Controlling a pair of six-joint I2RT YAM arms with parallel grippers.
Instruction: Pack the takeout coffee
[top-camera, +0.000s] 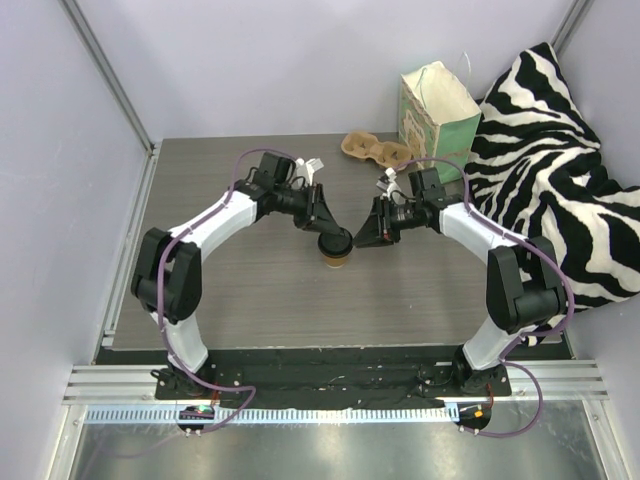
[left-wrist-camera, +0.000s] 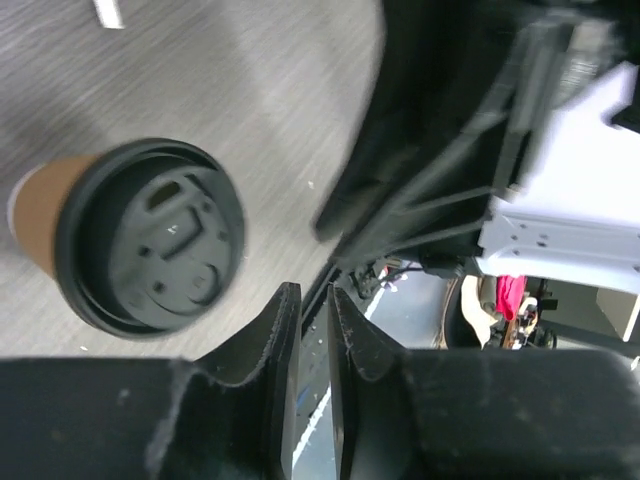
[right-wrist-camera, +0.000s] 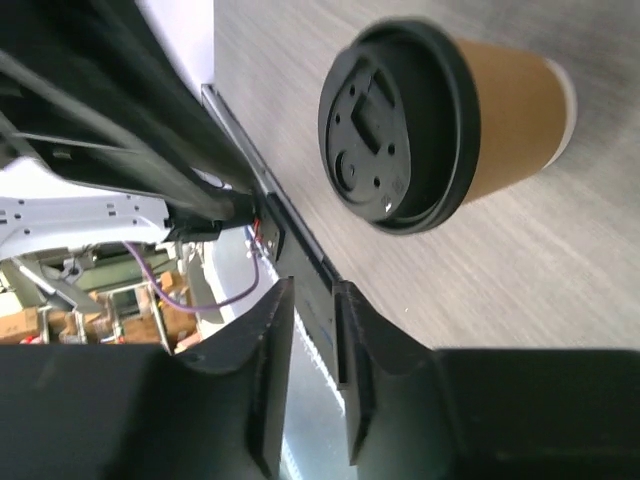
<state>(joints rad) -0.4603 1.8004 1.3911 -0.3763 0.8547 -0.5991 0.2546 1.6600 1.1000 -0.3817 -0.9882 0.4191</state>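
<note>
**A:** What takes up the most room?

**B:** The grey wood-grain table (top-camera: 250, 300). A big black-and-white zebra-striped cushion (top-camera: 560, 170) leans at its right edge. The two white-and-black arms reach in from the near edge and bend toward the middle.

**A:** And at the back?

**B:** A mint-green paper bag with white string handles (top-camera: 440, 110) stands upright in the far right corner, against the cushion. A brown moulded-pulp two-cup carrier (top-camera: 372, 148) lies just beside it on the left.

**A:** Where is the coffee?

**B:** The small tan-brown paper cup with a round black plastic lid (top-camera: 335, 250) stands upright on the bare table near the centre. It is well apart from the bag and carrier, with the two claws close on either side.

**A:** Has the left gripper (left-wrist-camera: 313, 292) hold of it?

**B:** No. Its fingers are a narrow gap apart with nothing between them. In its wrist view the cup (left-wrist-camera: 150, 235) sits off to one side.

**A:** The right gripper (right-wrist-camera: 314, 290)?

**B:** The same: only a slim gap, and empty. The cup (right-wrist-camera: 420, 125) lies beyond its tips, off to one side.
</note>
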